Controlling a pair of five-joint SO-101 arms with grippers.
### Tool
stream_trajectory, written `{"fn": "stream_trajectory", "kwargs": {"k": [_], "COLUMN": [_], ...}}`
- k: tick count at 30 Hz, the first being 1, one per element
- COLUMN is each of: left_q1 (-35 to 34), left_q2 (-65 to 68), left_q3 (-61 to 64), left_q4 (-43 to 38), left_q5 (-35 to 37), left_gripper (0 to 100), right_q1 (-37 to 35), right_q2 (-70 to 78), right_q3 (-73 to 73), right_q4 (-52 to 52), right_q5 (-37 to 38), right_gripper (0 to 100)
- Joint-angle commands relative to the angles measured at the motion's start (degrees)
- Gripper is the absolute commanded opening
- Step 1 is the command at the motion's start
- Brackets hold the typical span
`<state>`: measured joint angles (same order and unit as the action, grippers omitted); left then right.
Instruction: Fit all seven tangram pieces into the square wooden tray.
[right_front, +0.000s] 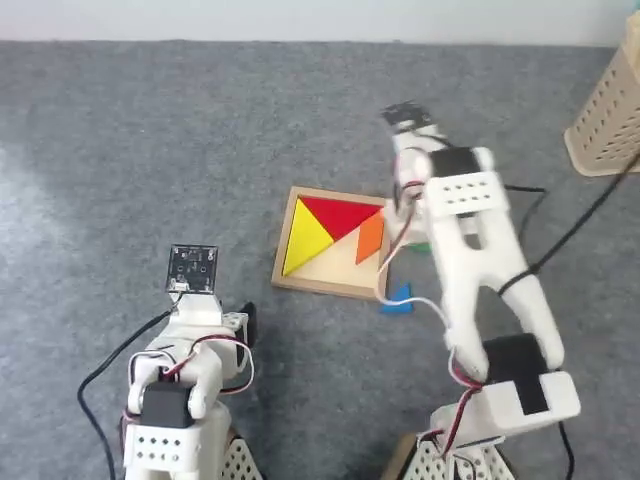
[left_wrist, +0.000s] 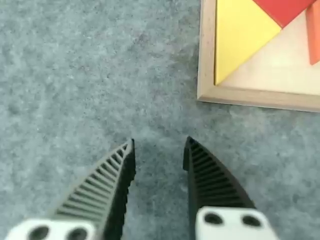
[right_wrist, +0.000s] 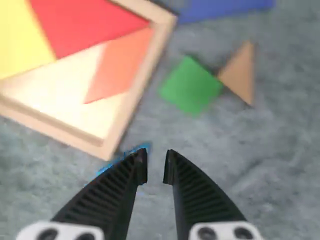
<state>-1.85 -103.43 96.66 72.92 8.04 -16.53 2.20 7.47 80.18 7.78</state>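
1. Jaws on the right arm are standing a narrow gap apart, gripping nothing, and hanging low over the surface (right_wrist: 270, 150) beside a corner of the tray (left_wrist: 207, 50). The left jaws are standing a little apart, empty, over bare surface near the tray's other near corner.
2. A light-blue piece (right_front: 398, 300) is lying flat just outside the corner beside the right arm, peeking from behind one right jaw tip.
3. Its long edge is running slantwise to the tray's near rim, and its tip is pointing away from the arms.
4. Closing here is risking a miss. The thin piece could be skidding on the soft surface or jamming against the rim, shoving the tray.
5. Yellow (right_front: 305, 240), red (right_front: 340, 213) and orange (right_front: 370, 238) pieces are sitting inside, with orange slanting inward from the rim.
6. Farther out, a green square (right_wrist: 190, 85), a tan triangle (right_wrist: 240, 72) and a dark-blue piece (right_wrist: 225, 7) are waiting.
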Motion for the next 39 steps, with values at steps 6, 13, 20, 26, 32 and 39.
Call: {"fn": "stream_trajectory", "kwargs": {"k": [6,13,20,26,32,39], "left_q1": [-0.26,-0.26,-0.26,-0.26,-0.26,-0.26], "left_q2": [-1.14,-1.14,-1.14,-1.14,-1.14,-1.14], "left_q3": [-0.13,-0.13,-0.13,-0.13,-0.13,-0.13], "left_q4": [-0.35,-0.35,-0.35,-0.35,-0.35,-0.35], "left_q5": [0.35,0.35,0.35,0.35,0.35,0.35], "left_gripper": [15,15,15,15,15,15], "right_q1": [-1.80,-1.71,0.04,-3.21,-4.88,-5.32], "right_q2": [4.00,9.01,6.64,3.74,2.24,2.68], "right_q3": [-3.43,-0.18,3.43,10.20,11.69,11.60], "right_q4": [-8.04,-9.71,-13.49,-17.01,-18.15,-18.33], "right_q5": [-3.60,-3.34,-3.25,-1.76,-2.20,-4.13], "right_gripper": [7.1,7.1,7.2,17.1,18.4,18.4]}}
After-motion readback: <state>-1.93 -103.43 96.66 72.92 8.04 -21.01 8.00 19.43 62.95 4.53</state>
